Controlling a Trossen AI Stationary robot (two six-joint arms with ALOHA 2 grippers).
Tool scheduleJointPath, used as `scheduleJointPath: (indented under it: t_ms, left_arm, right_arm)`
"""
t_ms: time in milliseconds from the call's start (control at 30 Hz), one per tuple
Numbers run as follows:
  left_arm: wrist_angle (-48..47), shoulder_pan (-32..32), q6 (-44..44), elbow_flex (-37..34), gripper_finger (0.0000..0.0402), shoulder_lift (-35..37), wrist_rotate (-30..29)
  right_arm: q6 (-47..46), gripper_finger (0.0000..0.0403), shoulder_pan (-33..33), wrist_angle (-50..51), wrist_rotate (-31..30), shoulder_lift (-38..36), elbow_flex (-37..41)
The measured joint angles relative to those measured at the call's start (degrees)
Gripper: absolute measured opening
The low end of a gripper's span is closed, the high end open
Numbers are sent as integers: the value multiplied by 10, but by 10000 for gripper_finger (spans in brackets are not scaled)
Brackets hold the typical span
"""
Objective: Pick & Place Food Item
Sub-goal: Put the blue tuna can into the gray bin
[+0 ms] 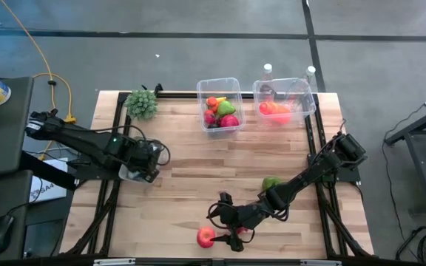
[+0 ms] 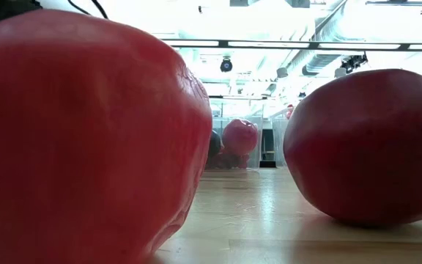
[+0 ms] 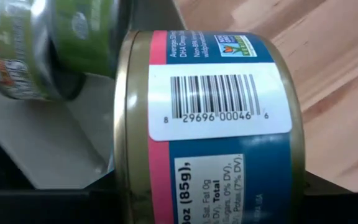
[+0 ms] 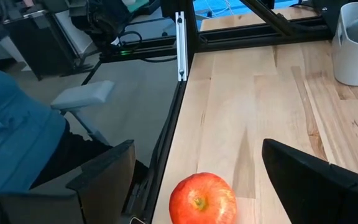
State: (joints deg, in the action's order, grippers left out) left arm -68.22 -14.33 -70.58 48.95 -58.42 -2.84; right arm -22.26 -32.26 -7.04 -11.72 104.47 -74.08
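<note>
My right pincer (image 4: pixel 194 180) hangs released over the apple (image 4: pixel 202 199): smooth, firm, rollable; I'd grip its widest middle.

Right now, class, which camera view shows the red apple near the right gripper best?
The right wrist view: most of the apple shows on the wood below the open right gripper's fingers, stem visible. The high view shows it small at the table's front edge. The low view shows only huge red shapes. The left wrist view shows cans instead.

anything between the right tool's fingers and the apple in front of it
No. In the right wrist view the right tool stands open, with only bare wooden tabletop around the red apple, which lies below its fingers.
</note>
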Motion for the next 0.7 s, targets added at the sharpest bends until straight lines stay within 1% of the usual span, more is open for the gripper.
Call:
scheduleJointPath:
  t_ms: [167, 267, 333, 433, 567, 700]
  left_arm:
    - [-3, 4, 18, 0, 177, 1, -10]
    - [-2, 3, 20, 0, 176, 1, 11]
    - [-2, 3, 20, 0, 176, 1, 11]
    - [-3, 3, 18, -2, 176, 0, 27]
    - [-5, 10, 18, -10, 176, -1, 29]
    - [-7, 12, 18, -20, 176, -3, 44]
  right_arm:
    - [-2, 339, 0, 1, -1, 0, 0]
    - [-3, 339, 0, 2, -1, 0, 0]
    - [-3, 339, 0, 2, -1, 0, 0]
    - [-8, 339, 0, 4, -1, 1, 0]
    - [-20, 339, 0, 9, -3, 11, 1]
    - [-28, 339, 0, 0, -3, 25, 0]
